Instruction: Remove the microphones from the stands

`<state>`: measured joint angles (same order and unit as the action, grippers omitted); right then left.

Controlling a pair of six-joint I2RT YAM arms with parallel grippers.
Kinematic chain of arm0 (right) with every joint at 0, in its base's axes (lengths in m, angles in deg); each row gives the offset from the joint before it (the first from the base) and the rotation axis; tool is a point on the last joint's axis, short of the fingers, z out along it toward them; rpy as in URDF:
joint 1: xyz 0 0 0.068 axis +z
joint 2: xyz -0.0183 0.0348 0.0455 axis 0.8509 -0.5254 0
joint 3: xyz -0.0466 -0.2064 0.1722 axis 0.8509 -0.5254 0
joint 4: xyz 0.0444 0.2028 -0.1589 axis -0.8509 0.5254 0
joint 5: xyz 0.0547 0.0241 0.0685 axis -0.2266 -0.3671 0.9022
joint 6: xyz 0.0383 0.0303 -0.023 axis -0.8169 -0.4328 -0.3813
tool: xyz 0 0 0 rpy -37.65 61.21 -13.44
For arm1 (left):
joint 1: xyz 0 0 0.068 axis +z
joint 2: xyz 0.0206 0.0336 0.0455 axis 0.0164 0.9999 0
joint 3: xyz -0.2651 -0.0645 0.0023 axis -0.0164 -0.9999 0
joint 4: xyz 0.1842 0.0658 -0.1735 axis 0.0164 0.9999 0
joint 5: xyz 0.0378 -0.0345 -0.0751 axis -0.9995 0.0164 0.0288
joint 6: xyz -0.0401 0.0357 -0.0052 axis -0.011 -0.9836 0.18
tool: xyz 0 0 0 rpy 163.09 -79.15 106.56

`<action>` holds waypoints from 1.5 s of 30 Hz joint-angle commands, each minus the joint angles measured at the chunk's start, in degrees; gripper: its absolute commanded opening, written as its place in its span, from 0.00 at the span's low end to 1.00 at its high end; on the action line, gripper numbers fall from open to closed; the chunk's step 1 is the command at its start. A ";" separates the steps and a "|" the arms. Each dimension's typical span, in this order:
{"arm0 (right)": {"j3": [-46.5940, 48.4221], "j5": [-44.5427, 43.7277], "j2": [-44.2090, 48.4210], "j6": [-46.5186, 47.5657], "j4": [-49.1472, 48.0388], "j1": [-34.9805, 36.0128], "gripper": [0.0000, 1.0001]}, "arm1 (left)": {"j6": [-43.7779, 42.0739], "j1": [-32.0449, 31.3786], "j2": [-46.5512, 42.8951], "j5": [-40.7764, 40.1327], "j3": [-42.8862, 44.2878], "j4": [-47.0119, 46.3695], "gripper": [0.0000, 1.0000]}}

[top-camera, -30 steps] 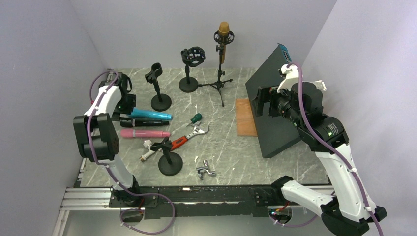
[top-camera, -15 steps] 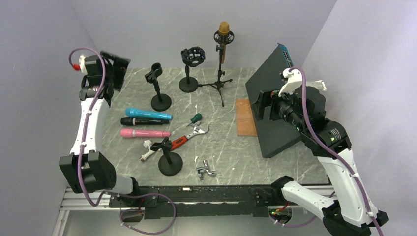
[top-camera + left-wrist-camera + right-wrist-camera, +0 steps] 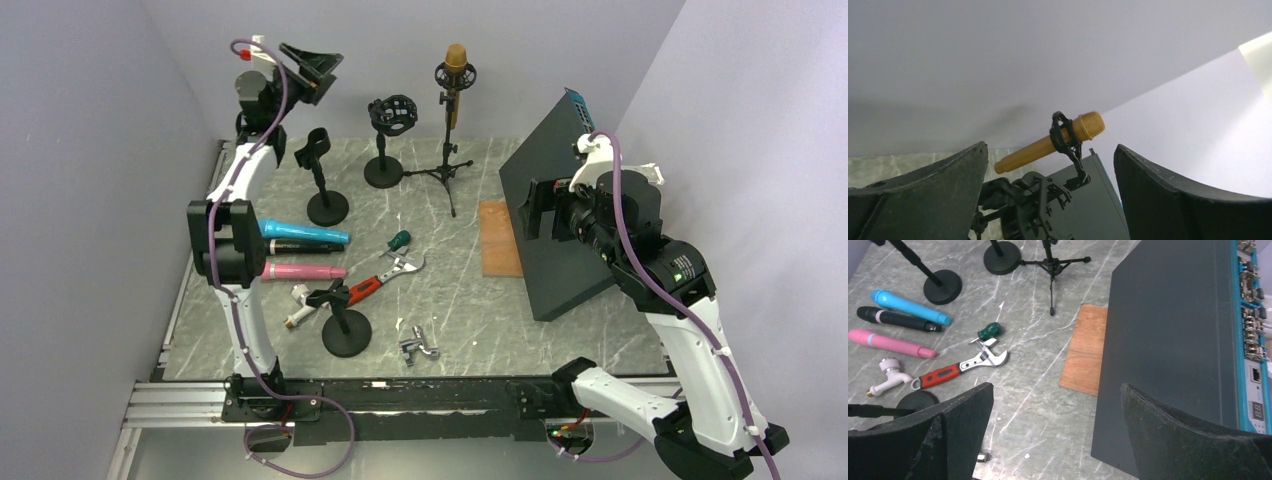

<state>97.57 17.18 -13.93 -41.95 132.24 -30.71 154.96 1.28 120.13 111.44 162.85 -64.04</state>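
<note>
A gold microphone (image 3: pixel 456 70) sits upright in the black shock mount of a tripod stand (image 3: pixel 446 165) at the back of the table. In the left wrist view it (image 3: pixel 1050 142) shows straight ahead between my fingers, still some way off. My left gripper (image 3: pixel 312 70) is open and empty, raised high at the back left, pointing right toward the microphone. My right gripper (image 3: pixel 533 210) is open and empty, held above the table's right side in front of the dark slanted panel (image 3: pixel 555 215).
Two empty mic stands (image 3: pixel 322 180) (image 3: pixel 387 135) stand at the back, another (image 3: pixel 343 320) near the front. Blue (image 3: pixel 300 233), black (image 3: pixel 290 247) and pink (image 3: pixel 293 271) microphones lie at left. A wrench (image 3: pixel 385 278), a white tap (image 3: pixel 298 305), a metal fitting (image 3: pixel 418 346) and a wooden board (image 3: pixel 498 237) lie around.
My left arm has swung up from beside the lying microphones to high at the back left, its gripper now facing the gold microphone. The right arm has barely moved.
</note>
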 commanded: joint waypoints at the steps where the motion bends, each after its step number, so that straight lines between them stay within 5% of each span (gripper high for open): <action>1: 3.03 -4.08 -0.42 1.47 1.40 0.10 1.00 | -3.43 -4.35 0.98 0.30 6.78 -2.13 0.97; 6: 3.62 -5.00 -1.47 2.65 1.41 0.04 1.00 | -3.68 -6.99 1.83 -5.75 2.20 -3.21 0.85; 16: 3.58 -6.38 -1.98 3.75 1.46 0.07 1.00 | -9.04 -9.82 0.77 -18.40 2.11 11.75 0.68; 45: 2.14 -5.81 -1.18 4.59 0.50 0.06 1.00 | -20.14 -12.07 3.56 -19.33 3.92 28.15 0.52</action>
<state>99.50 11.85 -15.86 -38.32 133.97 -30.73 138.59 -10.30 123.01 94.63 165.36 -41.62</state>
